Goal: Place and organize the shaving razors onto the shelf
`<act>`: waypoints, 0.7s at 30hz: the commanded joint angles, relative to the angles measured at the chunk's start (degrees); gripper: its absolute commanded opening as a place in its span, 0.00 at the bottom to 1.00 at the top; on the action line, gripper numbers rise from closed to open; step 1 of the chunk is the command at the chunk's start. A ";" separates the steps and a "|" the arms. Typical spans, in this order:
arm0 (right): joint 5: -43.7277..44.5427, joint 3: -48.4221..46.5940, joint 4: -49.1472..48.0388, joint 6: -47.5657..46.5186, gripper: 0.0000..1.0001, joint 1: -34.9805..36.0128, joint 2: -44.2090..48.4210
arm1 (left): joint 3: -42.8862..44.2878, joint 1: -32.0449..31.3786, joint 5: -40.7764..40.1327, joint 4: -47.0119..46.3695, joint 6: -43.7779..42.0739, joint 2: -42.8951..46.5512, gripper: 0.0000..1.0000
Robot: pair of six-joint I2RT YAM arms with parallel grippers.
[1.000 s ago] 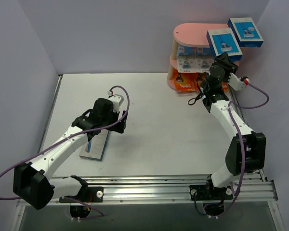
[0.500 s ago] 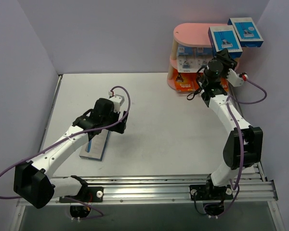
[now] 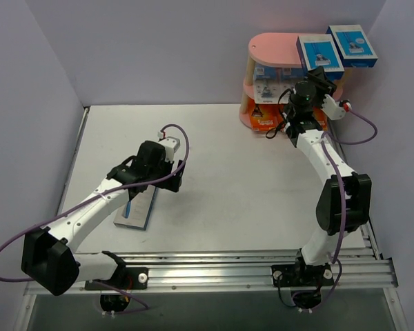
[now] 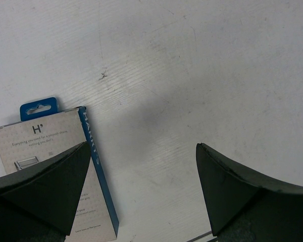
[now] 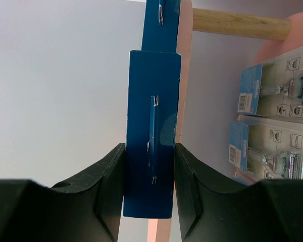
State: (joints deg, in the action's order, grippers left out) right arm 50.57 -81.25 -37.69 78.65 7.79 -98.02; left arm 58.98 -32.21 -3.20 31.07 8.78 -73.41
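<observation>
The pink shelf stands at the back right. A blue razor box sits at its top board's right end, and my right gripper is shut on it. In the right wrist view both fingers clamp this box edge-on against the pink board. A second blue box lies further right. White-blue blister cards fill the middle tier, orange boxes the bottom. My left gripper hangs open over a blue-grey box lying flat; the box lies under the left finger.
A wooden post and two blister cards show beside the held box. Purple walls close in the table on the left, back and right. The metal rail with both arm bases runs along the near edge.
My right arm has carried the blue box further back, closer over the shelf's top board. The left arm has barely moved.
</observation>
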 commanded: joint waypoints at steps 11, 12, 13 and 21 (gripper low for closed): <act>1.73 -7.60 -2.30 0.45 0.32 -1.20 -3.05 | 2.45 -0.40 -0.40 -0.84 -0.43 -0.77 0.94; 1.55 -8.04 -2.12 0.36 0.32 -1.20 -3.32 | 2.45 -0.40 -0.49 -0.75 -0.43 -0.77 0.94; 1.47 -8.74 -1.86 0.19 0.33 -1.20 -3.76 | 2.45 -0.40 -0.49 -0.75 -0.51 -0.77 0.94; 0.06 -11.29 -1.42 -0.25 0.40 -1.73 -5.87 | 2.72 -0.40 -0.58 -0.66 -0.51 -1.21 0.94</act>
State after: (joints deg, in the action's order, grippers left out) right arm 49.45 -89.23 -36.18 78.15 6.50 -103.50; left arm 59.00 -32.27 -3.25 31.09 8.75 -74.46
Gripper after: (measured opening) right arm 0.396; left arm 0.943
